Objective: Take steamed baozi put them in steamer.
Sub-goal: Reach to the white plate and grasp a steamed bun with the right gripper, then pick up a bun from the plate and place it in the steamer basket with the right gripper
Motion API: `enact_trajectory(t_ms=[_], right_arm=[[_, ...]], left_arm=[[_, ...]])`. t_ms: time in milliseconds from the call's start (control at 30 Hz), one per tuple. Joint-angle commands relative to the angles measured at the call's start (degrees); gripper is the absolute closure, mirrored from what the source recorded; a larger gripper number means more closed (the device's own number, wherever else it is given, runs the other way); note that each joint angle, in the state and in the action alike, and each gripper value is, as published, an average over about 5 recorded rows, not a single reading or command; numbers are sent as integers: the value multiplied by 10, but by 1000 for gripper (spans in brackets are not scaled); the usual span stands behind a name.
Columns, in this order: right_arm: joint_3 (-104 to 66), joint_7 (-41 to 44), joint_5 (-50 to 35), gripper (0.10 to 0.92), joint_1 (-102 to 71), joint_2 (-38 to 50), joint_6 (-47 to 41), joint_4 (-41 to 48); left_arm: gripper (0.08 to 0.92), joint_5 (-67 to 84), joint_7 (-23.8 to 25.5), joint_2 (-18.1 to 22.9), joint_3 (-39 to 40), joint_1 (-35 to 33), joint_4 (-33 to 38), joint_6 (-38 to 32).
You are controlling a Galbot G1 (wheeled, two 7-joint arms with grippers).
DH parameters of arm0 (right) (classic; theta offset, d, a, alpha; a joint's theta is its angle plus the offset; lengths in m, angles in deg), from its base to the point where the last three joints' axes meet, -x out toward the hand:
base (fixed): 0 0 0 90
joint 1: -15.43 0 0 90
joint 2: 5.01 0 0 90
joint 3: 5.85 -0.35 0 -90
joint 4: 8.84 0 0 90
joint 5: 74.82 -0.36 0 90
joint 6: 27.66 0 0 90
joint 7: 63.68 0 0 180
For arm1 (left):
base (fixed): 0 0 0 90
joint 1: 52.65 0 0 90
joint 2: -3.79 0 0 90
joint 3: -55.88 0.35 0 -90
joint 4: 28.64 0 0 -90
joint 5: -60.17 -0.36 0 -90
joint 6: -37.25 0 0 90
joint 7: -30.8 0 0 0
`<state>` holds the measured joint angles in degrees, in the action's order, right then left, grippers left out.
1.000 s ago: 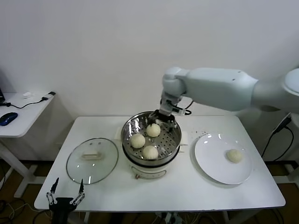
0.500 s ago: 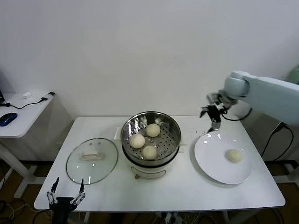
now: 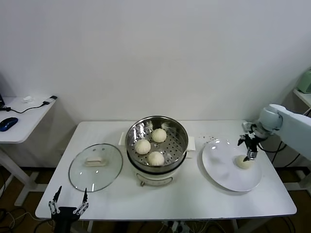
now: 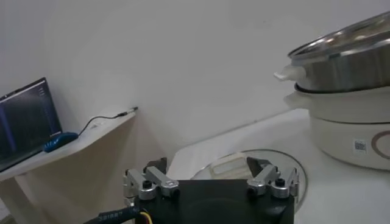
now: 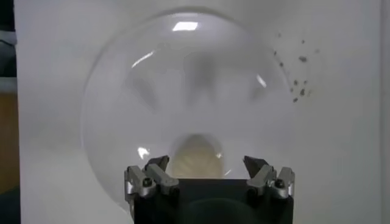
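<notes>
Three cream-white baozi [image 3: 154, 145] lie on the perforated tray of the steel steamer [image 3: 181, 138] at the table's middle. A fourth baozi [image 3: 243, 163] lies on the white plate [image 3: 218, 170] at the right; it also shows in the right wrist view [image 5: 196, 154]. My right gripper [image 3: 250, 150] hangs open just above this baozi, one finger on each side of it, not closed on it [image 5: 206, 163]. My left gripper [image 3: 67, 208] is open and empty, parked low off the table's front left corner [image 4: 210, 178].
The round glass lid [image 3: 95, 166] lies flat on the table left of the steamer. A small side desk with a blue mouse [image 3: 8, 123] and cables stands at the far left. Dark specks [image 3: 210, 139] dot the table behind the plate.
My right arm has swung from over the steamer, where it left the third baozi, rightward to the plate and come down over the last baozi. The left arm has not moved.
</notes>
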<state>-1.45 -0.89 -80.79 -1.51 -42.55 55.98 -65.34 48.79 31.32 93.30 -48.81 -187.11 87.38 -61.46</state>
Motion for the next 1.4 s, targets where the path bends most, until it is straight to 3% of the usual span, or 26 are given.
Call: enact_trajectory(t_ms=[33,667,1000,1233,1400], right_arm=[[-108,6,72,203,-108,-24,19,93],[-134,13,103,205,-113,-96,41,170],[-115,21,72,411,-95,-87,34,157],[-41,16,-31,455,-12,-75,1,118],[108,10,-184,464,136,-97,-33,81]], left_arm=[[177,0,-1,2,1,1,-2,3],[177,-2,-1,4,-2,0,-9,2],[177,-3,-1,3,-2,-1,-8,2],[177,-3,-1,3,1,-3,-5,0],[177,-3,0,3,5,-5,-3,-3]])
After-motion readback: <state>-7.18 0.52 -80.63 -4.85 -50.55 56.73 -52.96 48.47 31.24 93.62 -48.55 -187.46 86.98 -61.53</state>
